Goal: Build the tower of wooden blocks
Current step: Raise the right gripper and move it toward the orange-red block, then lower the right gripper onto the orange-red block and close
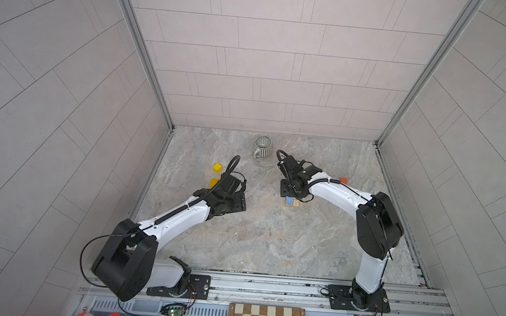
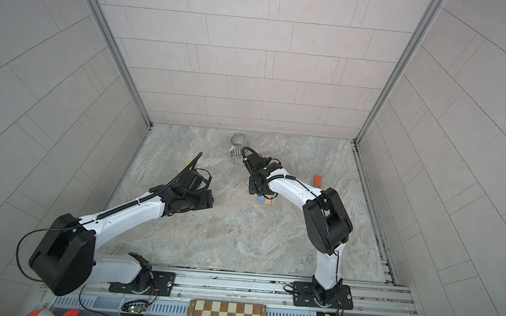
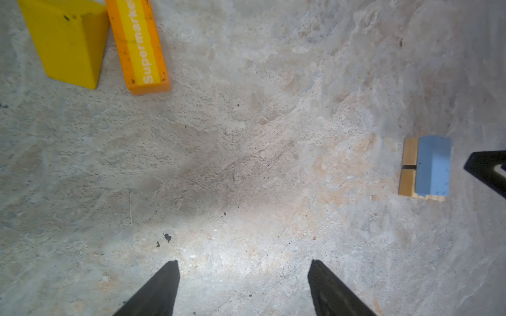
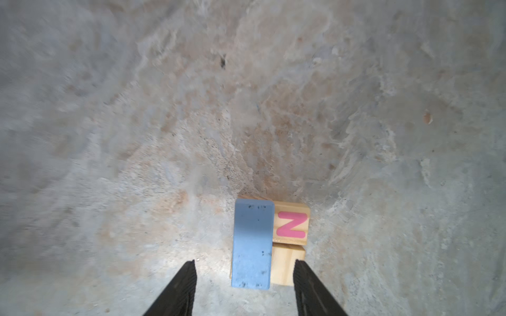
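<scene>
Lift right gripper straight up, jaws partly spread and empty, clear of blue block lying off-centre across two letter cubes near centre of table; avoid nudging its edge; next send left gripper, wide open and empty, to orange block beside yellow block.

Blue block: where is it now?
In both top views the blue block lies right of centre, atop two wooden cubes, at the tips of the open right hand.
</scene>
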### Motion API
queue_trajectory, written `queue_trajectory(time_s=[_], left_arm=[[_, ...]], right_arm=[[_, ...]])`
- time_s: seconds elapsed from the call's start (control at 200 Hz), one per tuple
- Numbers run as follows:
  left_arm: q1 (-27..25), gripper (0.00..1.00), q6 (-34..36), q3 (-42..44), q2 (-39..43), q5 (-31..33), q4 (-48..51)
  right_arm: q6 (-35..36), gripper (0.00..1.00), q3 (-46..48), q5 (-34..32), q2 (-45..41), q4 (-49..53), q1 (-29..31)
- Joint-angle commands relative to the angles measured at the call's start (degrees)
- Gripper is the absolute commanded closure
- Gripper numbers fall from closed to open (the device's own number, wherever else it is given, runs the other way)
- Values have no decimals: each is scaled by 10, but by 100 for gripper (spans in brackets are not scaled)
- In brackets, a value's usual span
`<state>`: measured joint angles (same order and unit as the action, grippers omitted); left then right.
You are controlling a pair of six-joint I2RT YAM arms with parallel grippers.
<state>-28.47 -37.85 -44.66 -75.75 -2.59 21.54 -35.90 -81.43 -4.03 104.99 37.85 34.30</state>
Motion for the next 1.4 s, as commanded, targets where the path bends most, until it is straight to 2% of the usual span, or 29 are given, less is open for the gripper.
queue_trajectory(time_s=[0.0, 0.095, 0.225, 0.495, 0.53, 0.55, 0.565, 0.585, 0.721, 0.891, 1.161, 1.396], left_arm=[[3, 19, 5, -40, -7, 4, 15], [3, 19, 7, -76, -37, 10, 29], [3, 19, 9, -126, -79, 7, 34], [3, 17, 6, -216, -181, 19, 39], [2, 13, 2, -222, -190, 23, 34], [1, 6, 0, -224, -192, 24, 29], [0, 1, -1, -225, -195, 26, 24], [0, 0, -1, -226, -199, 26, 19], [-2, 0, -6, -234, -222, 29, -12], [-3, 0, -5, -236, -248, 36, -45], [-3, 0, -5, -221, -292, 36, -93], [-3, 0, -6, -221, -299, 25, -106]], right_arm=[[40, 50, -11, 36, -40, 7, -26], [60, 56, -13, 64, -50, 8, -61], [80, 55, -11, 76, -62, 11, -116], [113, 43, 5, 54, -68, 1, -227], [118, 42, 14, 48, -66, -8, -239], [121, 42, 21, 43, -66, -17, -245], [123, 42, 28, 39, -66, -25, -248], [125, 41, 38, 30, -66, -37, -252], [133, 38, 89, -23, -66, -104, -285], [133, 38, 103, -48, -36, -143, -317], [128, 38, 89, -44, 25, -171, -351], [115, 39, 69, 0, 51, -162, -376]])
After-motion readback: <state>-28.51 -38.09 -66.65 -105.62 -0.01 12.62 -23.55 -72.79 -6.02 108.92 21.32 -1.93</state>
